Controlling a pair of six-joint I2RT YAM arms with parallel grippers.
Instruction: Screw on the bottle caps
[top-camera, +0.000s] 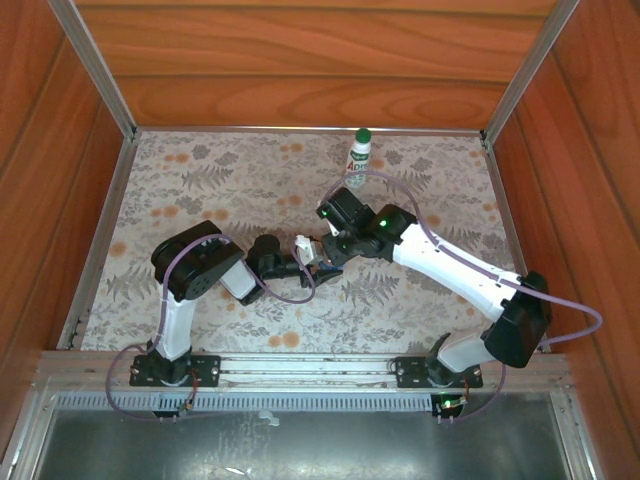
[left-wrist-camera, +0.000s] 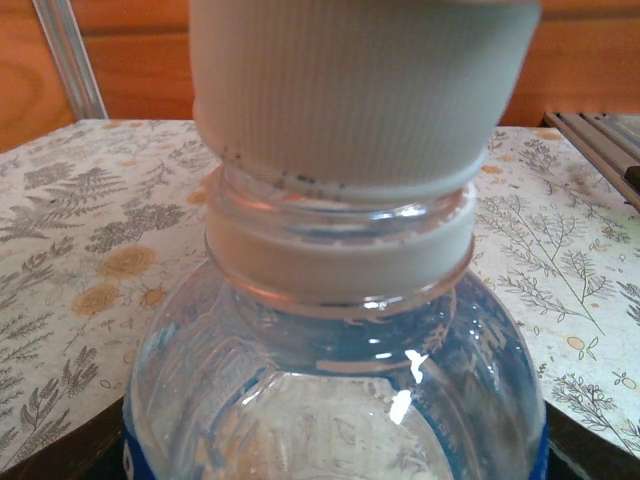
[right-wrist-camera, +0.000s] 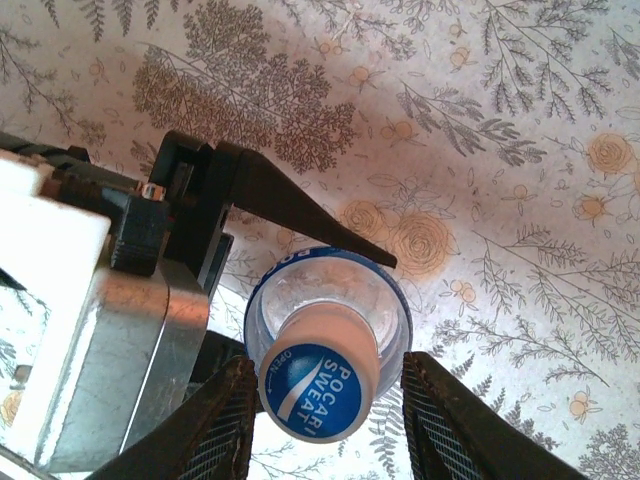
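bottle caps update from my remote session. biggest thing first: the table (top-camera: 200, 180) with the leafy cloth had both arms meeting near its middle. the white bottle (top-camera: 358, 158) stood upright at the far edge, well apart from the arms. its green cap (top-camera: 363, 133) was sitting on top and looked done to me, though it was too small to be sure.

the left gripper (top-camera: 305, 258) was clamped on the body of the clear bottle (left-wrist-camera: 330, 390). the right gripper (right-wrist-camera: 330, 365) hung over it with its jaws apart either side of the blue-topped cap (right-wrist-camera: 318, 385). a gap showed on one side, so it was gripping nothing.

my read was that i was between twists. to do it well i'd close square on the ribbed skirt, centred on the neck, and turn without pushing sideways. the left had to hold firm but not crush that soft plastic.

the cap itself had a blue top with white pocari sweat print and a white ribbed skirt. it sat level just above the white ring (left-wrist-camera: 340, 265), with a thin strip of clear neck between them.
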